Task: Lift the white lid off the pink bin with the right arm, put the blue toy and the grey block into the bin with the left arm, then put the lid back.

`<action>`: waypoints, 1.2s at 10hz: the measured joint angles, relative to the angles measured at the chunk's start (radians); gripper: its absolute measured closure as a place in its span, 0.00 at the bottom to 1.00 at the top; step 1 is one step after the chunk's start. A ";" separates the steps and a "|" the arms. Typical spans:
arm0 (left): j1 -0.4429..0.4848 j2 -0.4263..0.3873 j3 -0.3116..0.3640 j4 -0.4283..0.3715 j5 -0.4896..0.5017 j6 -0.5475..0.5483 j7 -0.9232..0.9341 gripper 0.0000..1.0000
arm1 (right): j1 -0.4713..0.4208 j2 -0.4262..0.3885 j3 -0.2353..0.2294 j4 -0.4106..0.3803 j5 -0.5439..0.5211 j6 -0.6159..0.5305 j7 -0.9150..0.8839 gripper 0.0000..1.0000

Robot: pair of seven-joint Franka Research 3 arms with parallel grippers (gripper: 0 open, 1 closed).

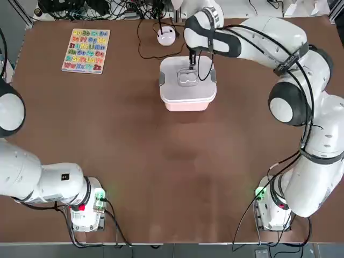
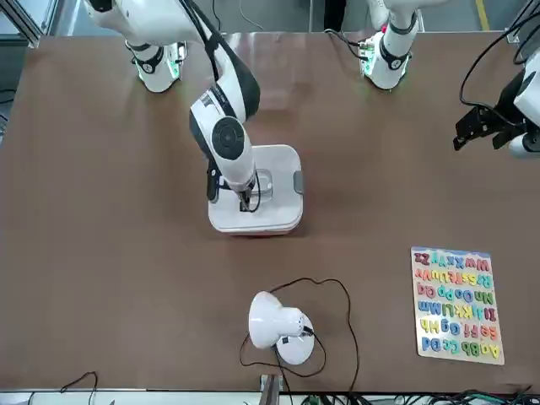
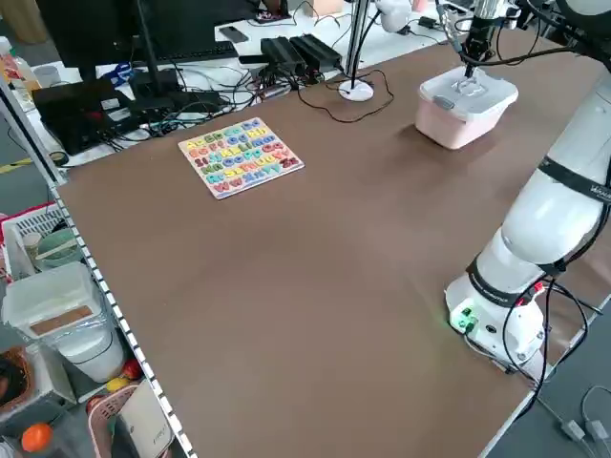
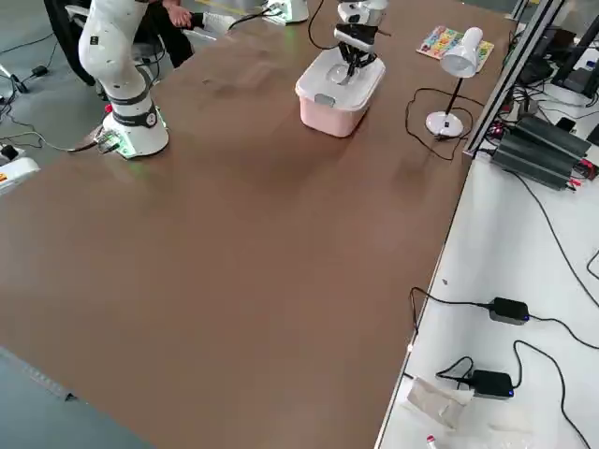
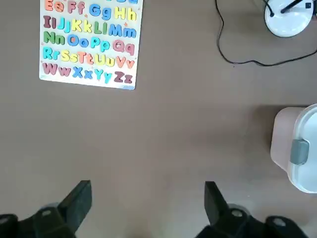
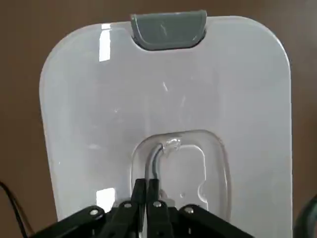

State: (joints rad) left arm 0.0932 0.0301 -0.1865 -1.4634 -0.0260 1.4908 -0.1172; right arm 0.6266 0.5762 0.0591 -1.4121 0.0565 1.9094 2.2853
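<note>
The white lid [image 1: 177,72] sits on the pink bin [image 1: 185,104] at the table's far middle. My right gripper [image 1: 192,65] points down onto the lid, shut on the flat handle in the lid's recess. In the right wrist view the right gripper [image 6: 148,191] pinches that handle, with the lid [image 6: 99,99] spread out beneath it and a grey clip [image 6: 168,29] at its edge. My left gripper [image 5: 147,191] is open and holds nothing. It hovers over bare table at the robot's left [image 2: 477,126], well apart from the bin. The blue toy and the grey block show in no view.
A colourful alphabet puzzle board [image 1: 86,50] lies at the far left. A small round white device [image 1: 166,35] with a black cable stands just behind the bin. The arm bases [image 1: 86,209] sit at the near edge.
</note>
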 joint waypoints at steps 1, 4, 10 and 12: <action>0.000 0.000 0.000 0.000 0.000 0.000 0.000 0.00 | 0.000 0.000 0.000 0.000 0.000 0.000 0.007 0.95; 0.000 0.000 0.000 0.000 0.000 0.000 0.000 0.00 | 0.000 0.003 0.001 0.000 0.000 0.001 0.019 0.95; 0.001 0.006 0.000 0.000 0.000 -0.003 0.000 0.00 | -0.004 0.004 0.000 0.003 0.000 0.000 0.020 0.52; 0.004 0.016 0.001 0.000 0.000 -0.017 0.000 0.00 | -0.004 0.004 0.000 0.004 -0.001 -0.003 0.015 0.22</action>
State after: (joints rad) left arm 0.0973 0.0464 -0.1858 -1.4637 -0.0260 1.4736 -0.1171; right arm 0.6226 0.5803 0.0589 -1.4079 0.0554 1.9065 2.3000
